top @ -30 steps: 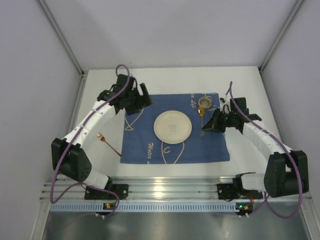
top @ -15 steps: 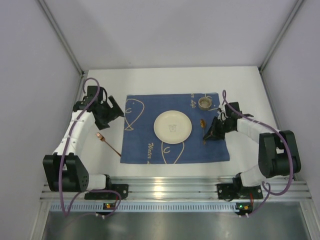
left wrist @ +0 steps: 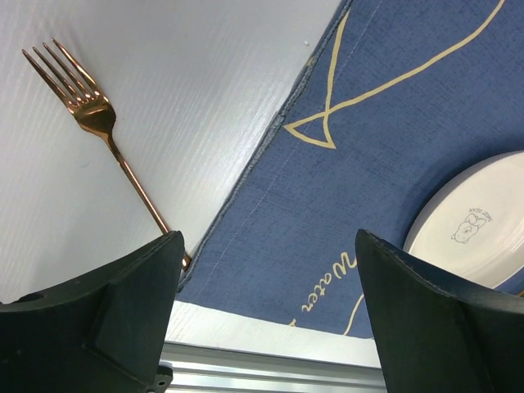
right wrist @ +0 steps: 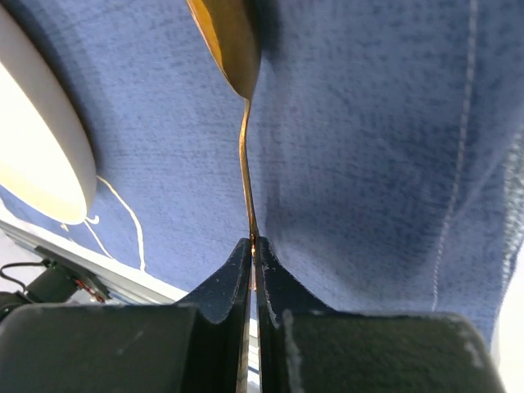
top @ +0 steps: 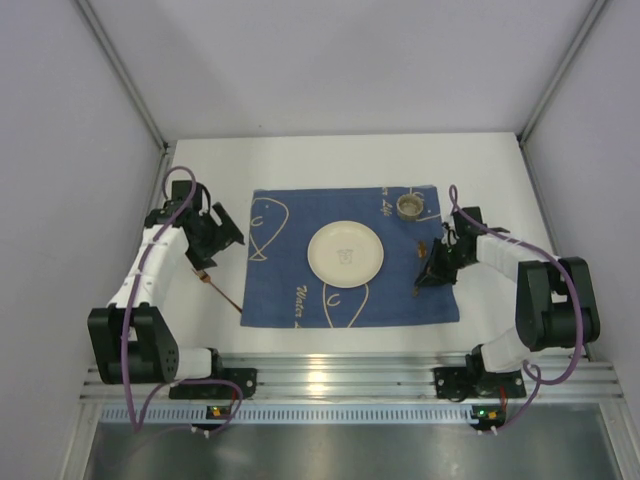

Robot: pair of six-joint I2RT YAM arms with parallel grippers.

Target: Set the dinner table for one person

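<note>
- Dinner table (top: 330, 160) is filling the floor of a pale booth as a plain white matte top, stretching out under and around both grippers.
- Smooth lavender-grey walls (top: 330, 60) are closing it in on the left, the far side and the right. A ribbed metal rail (top: 330, 380) is running along the near edge, where the arm bases are sitting.
- A blue placemat (top: 390, 290) with white line drawings is lying on the middle of the white surface, between the two grippers.
- A round cream plate (top: 345, 252) is sitting at the centre of the mat. It is well apart from the left gripper (top: 210, 245) and nearer the right gripper (top: 428, 275).
- A small round cup (top: 409, 207) is standing at the mat's far right corner, just beyond the right gripper.
- The left gripper is hanging over the bare white surface with its fingers (left wrist: 98, 319) spread wide and nothing between them.
- A copper fork (left wrist: 90, 106) is lying flat on the white top just beside this gripper. Its handle end is reaching the mat's edge.
- The right gripper (right wrist: 252, 246) is hovering low over the mat's right side, its jaws pinched tight on the thin handle of a gold spoon (right wrist: 233, 41).
- The spoon's bowl is pointing away from the fingers, over blue cloth; it is probably close to the cloth, though contact is hard to judge.
</note>
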